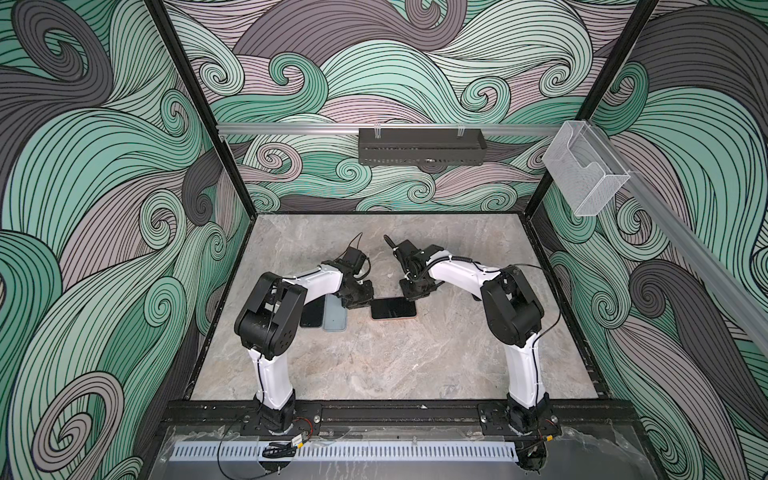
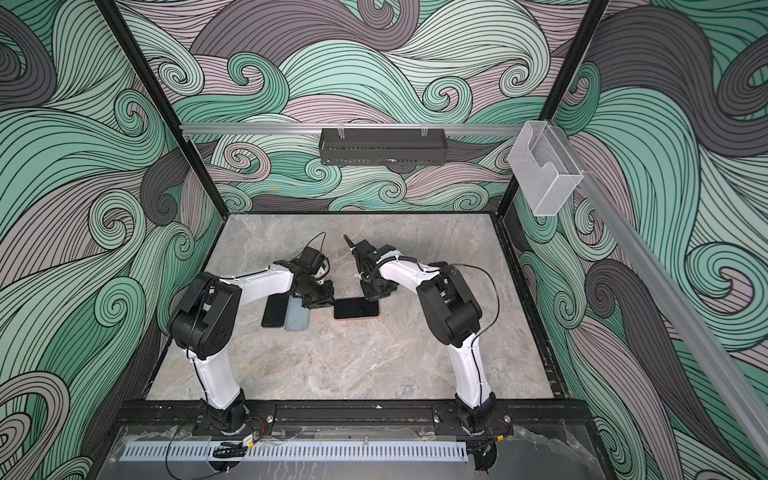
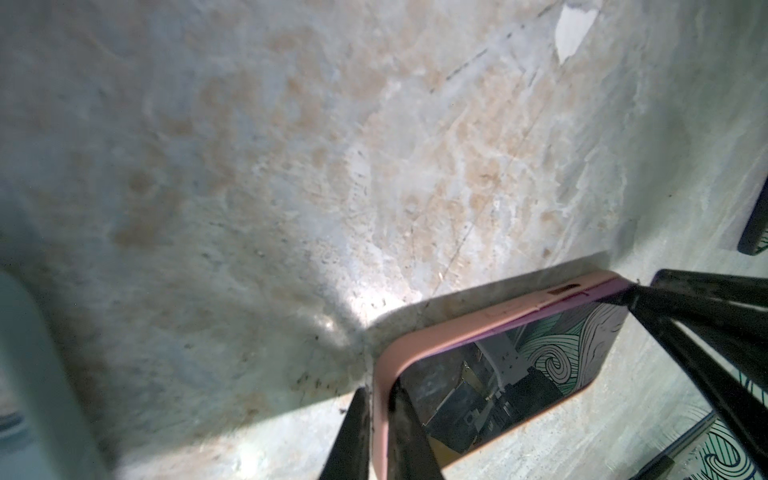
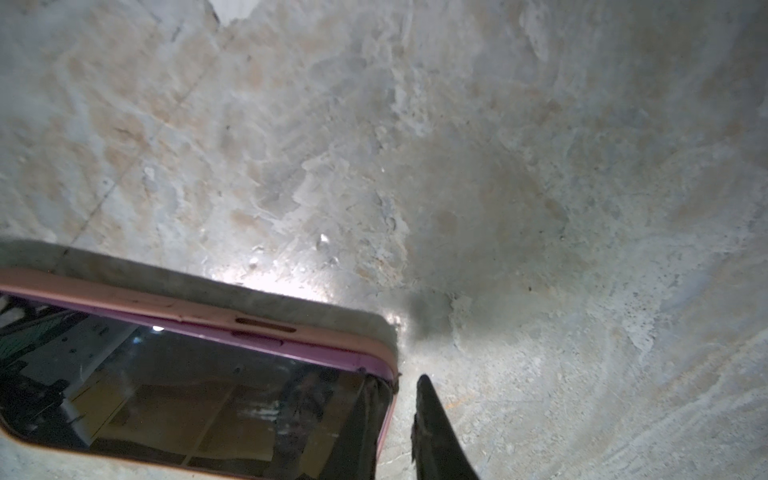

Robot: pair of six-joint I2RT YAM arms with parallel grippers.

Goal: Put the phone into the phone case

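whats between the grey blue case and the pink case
The left end effector, clamped on the rim of the pink case; both top views show it, the left wrist view the grip.

Glossy black glass on the phone (image 1: 393,308), mirror-bright. Around it a pink case (image 3: 478,328), matt and rubbery-looking, lightly scuffed. Looks like marbled stone on the table (image 1: 374,365): smooth overall, pitted and speckled close up. Matt plastic on the grey-blue case (image 1: 336,318). Brushed metal along the rail (image 1: 291,128); black perforated sheet metal for the tray (image 1: 419,145); white wire mesh for the wall box (image 1: 582,174). Smooth white shells on the arms (image 1: 274,374).
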